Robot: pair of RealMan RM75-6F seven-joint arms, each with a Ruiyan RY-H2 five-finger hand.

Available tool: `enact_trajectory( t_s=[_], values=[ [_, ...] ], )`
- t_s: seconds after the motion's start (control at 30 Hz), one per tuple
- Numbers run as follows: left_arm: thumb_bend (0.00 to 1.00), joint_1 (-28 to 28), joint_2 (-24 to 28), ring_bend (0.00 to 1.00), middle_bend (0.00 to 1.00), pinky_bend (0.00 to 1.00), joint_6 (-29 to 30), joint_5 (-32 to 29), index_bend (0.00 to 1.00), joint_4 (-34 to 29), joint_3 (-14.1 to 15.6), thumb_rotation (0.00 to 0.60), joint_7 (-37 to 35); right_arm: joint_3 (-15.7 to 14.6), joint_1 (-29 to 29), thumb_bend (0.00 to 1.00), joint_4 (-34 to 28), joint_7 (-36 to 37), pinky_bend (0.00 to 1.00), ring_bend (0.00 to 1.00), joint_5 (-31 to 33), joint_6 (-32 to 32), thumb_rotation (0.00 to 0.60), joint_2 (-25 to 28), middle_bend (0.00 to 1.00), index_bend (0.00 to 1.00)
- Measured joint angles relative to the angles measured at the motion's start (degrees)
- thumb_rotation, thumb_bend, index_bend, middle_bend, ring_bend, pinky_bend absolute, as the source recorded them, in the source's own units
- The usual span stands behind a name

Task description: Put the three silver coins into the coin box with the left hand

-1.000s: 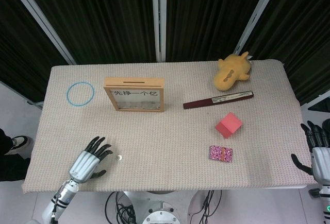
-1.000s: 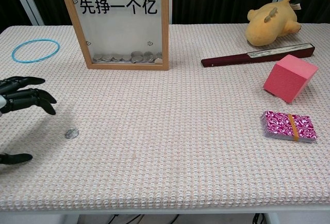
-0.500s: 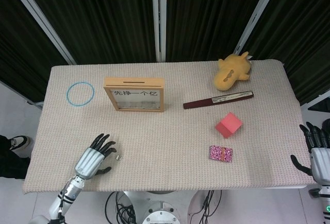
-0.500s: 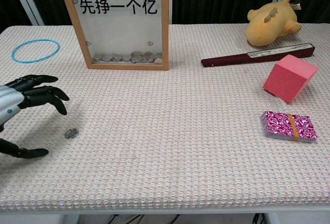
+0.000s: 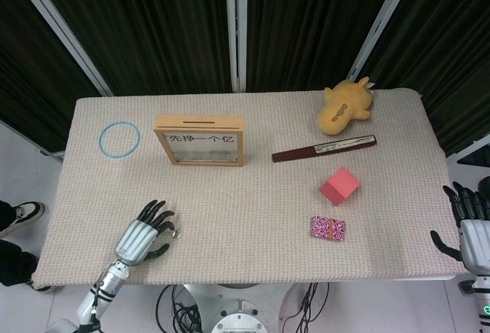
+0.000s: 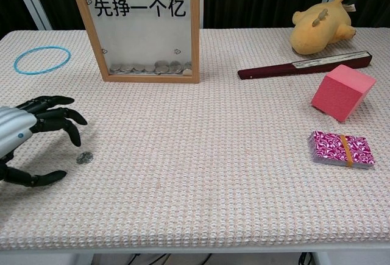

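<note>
One coin (image 6: 84,157) lies flat on the mat, just in front of the left hand (image 6: 27,134), whose fingers are spread wide and hold nothing yet. Looks like the pickup step: next it needs a tight pinch on a thin flat coin (tricky), then a lift to the box (image 5: 200,141) slot. Ring (image 5: 119,138) sits off to the side; path looks clear. Right hand (image 5: 475,233) idles open at the edge.

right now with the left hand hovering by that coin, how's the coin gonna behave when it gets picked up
The silver coin lies flat on the woven table cover, so the fingertips of the left hand probably get little edge to catch. It looks thin and smooth, likely slippery in a pinch. If tipped on edge it could roll.
</note>
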Motion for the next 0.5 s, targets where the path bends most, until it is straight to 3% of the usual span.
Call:
enact_trajectory(
  t_s=[0.5],
  values=[
    [0.22, -1.09, -0.4, 0.03, 0.2, 0.07, -2.87, -0.25, 0.42, -0.45, 0.44, 0.6, -1.07, -0.04, -0.16, 0.22, 1.13, 1.35, 0.0, 0.0, 0.42, -0.31, 0.6, -0.14, 0.0, 0.0]
  ],
)
